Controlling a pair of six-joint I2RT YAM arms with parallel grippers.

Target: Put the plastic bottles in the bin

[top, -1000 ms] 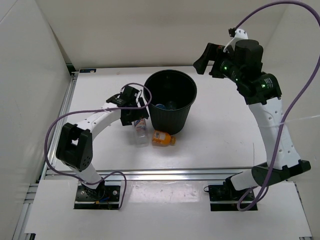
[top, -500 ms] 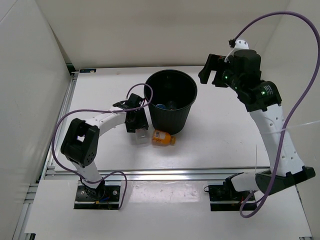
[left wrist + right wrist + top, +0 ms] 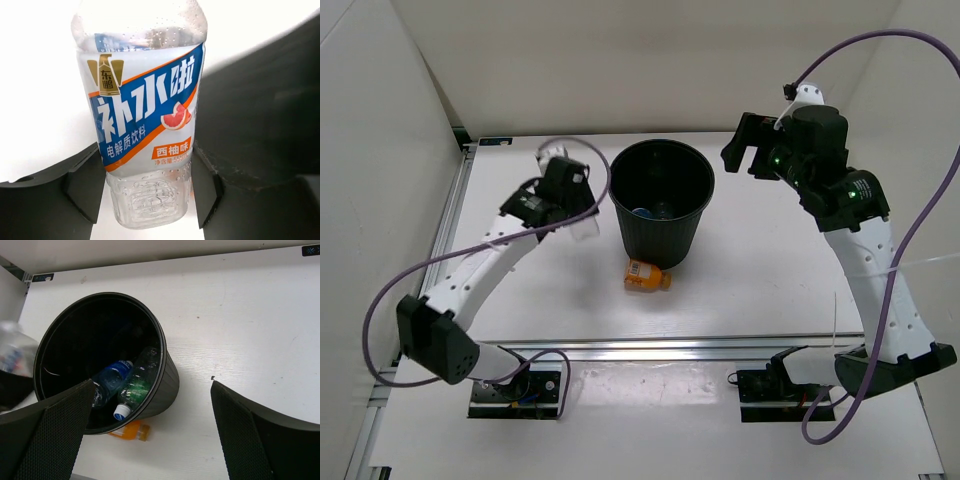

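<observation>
my left gripper (image 3: 150,185) squeezes the blue-labelled bottle (image 3: 145,115) up high to get over the bin (image 3: 660,235) rim; right gripper (image 3: 155,435) spread apart

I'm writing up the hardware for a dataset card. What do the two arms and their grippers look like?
Both arms have white links with black joint housings: left arm, right arm. A purple cable loops along each. Green indicator lights glow on the right arm. The left gripper and right gripper are black, with broad wedge-shaped fingers showing a fine mesh texture.

bin (image 3: 665,240) mouth open from above
</observation>
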